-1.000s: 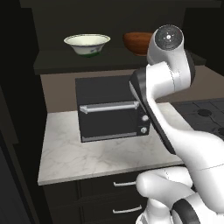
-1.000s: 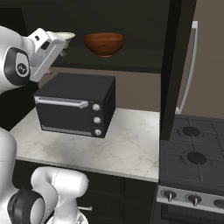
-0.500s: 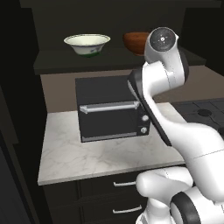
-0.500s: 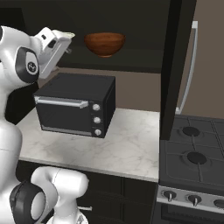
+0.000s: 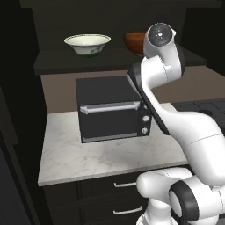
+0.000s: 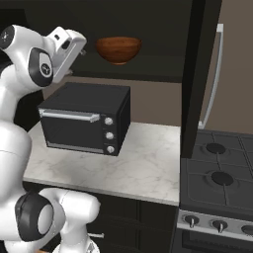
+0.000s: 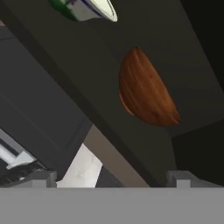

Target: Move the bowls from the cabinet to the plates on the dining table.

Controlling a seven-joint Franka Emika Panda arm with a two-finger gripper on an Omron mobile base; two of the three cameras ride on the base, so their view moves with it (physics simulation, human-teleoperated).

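1. Bowls sat on the shelf of the open cabinet (image 5: 114, 63), above the black toaster oven (image 5: 112, 112) on the small marble bench (image 5: 88, 158): the cream-white bowl (image 5: 87, 45) to the left, the reddish-brown bowl (image 6: 118, 49) to the right, well apart from each other.

2. The hand (image 6: 79, 45) was raised to about shelf height, just short of the shelf's front edge. Its fingers stood spread wide with nothing between them; it touched neither bowl.

3. The relation the coming move seemed to turn on: the brown bowl lay ahead of the hand and a little off its line. In the hand view the reddish-brown bowl (image 7: 146, 89) filled the middle, slightly toward one side of the gap between the two finger tips, while the cream-white bowl (image 7: 87, 8) was cut off at the upper edge. The brown bowl was therefore the nearer target, in my judgement. Being round, it offered no long axis; the rim would be the grip.

4. What the views added to each other: the left base view showed both bowls, though the arm covered most of the brown one. The right base view showed the brown bowl whole, with open space between it and the hand.
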